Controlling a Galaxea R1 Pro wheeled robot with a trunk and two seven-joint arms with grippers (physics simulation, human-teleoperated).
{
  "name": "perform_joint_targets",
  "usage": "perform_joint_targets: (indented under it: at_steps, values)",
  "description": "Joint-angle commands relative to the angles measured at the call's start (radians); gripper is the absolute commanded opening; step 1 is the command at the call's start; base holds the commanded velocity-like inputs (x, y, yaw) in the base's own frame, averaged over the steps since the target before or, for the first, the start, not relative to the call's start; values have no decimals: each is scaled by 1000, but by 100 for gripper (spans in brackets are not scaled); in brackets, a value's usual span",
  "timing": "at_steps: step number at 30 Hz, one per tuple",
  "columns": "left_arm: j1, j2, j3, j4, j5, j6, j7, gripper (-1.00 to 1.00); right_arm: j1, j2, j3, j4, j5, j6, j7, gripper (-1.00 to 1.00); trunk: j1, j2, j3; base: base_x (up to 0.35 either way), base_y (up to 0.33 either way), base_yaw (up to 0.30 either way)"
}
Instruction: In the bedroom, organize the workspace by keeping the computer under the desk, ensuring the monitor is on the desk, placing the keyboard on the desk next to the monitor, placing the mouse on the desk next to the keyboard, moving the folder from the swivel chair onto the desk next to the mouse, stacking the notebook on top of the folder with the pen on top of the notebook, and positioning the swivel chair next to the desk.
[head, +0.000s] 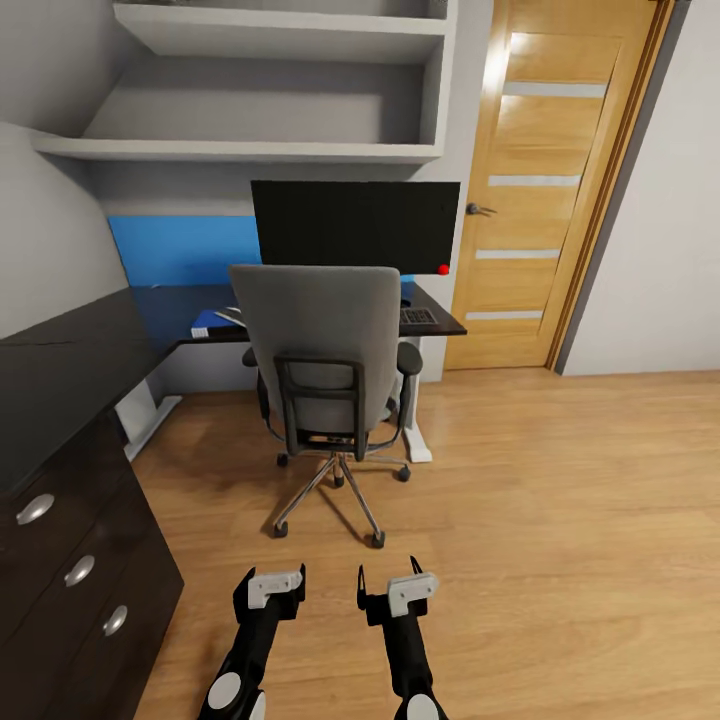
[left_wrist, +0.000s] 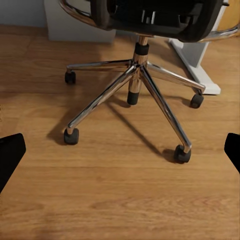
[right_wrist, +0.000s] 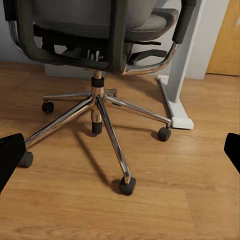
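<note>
The grey swivel chair (head: 320, 335) stands with its back to me, pushed in at the black desk (head: 70, 350). Its chrome star base (left_wrist: 135, 80) (right_wrist: 97, 107) is close ahead of both wrists. The monitor (head: 355, 225) stands on the desk behind the chair. A corner of the keyboard (head: 418, 316) shows right of the backrest. The blue folder lies on the desk, left of the backrest. The notebook and pen are on the folder. Mouse and computer are out of view. My left gripper (head: 272, 588) and right gripper (head: 398, 590) hang open and empty over the floor, short of the chair's casters.
Black drawers with silver knobs (head: 78, 570) run along my left. The desk's white pedestal leg (head: 416, 435) stands right of the chair. A wooden door (head: 540, 180) is at the back right, and wall shelves (head: 270, 90) hang above the desk. Wooden floor (head: 560, 520) lies to the right.
</note>
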Motion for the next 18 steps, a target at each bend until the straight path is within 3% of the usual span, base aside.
perform_joint_targets:
  at_steps: [1,13,18]
  values:
    - [0,0,-2,0,-4,-2,8,100,-1,-1,4,1,-1,-2,-8,100,-4,7,2,0,0,0]
    - [0,2,7,2,-1,3,9,100,-1,-4,1,3,-4,-4,-10,100,-50,91,40,0,0,0]
    - [0,3,50,2,15,4,9,100,-1,-15,-5,4,-5,-3,-11,100,-69,126,56,0,0,0]
